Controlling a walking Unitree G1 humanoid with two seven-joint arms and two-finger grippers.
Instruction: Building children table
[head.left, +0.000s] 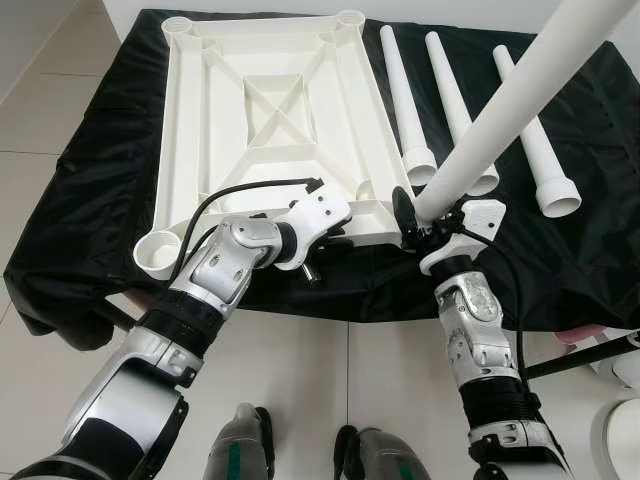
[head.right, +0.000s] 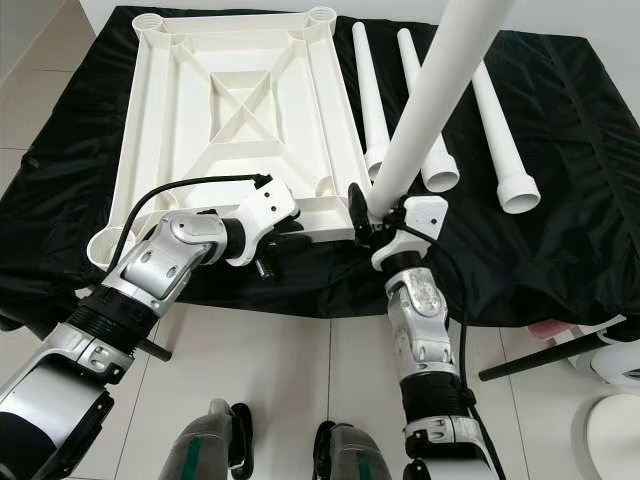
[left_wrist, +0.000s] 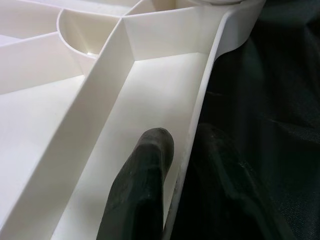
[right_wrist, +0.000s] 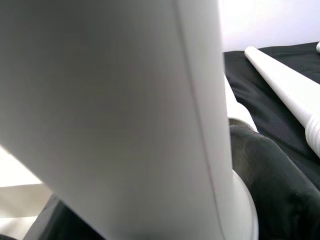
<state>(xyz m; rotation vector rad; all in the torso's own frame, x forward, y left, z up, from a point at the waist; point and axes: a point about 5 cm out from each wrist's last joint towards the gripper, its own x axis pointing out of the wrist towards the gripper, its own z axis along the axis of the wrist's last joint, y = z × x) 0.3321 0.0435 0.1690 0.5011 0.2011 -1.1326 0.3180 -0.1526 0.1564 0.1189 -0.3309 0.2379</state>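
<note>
Right tool (head.left: 418, 228) grips the leg (head.left: 520, 95), which tilts up and away; the near-right socket (head.left: 367, 189) sits just left, probably its target. Left tool (head.left: 335, 238) pinches the tabletop (head.left: 270, 110) rim

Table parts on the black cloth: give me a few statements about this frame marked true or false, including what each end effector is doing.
1. The white tabletop lies underside up on the black cloth. True.
2. The right end effector holds a white leg. True.
3. Four loose legs lie beside the tabletop. False: three loose legs lie there, to its right.
4. The left end effector hangs idle, away from the tabletop. False: it grips the tabletop's near rim, one finger inside the rim wall.
5. The held leg lies flat on the cloth. False: it is raised and tilted.
</note>
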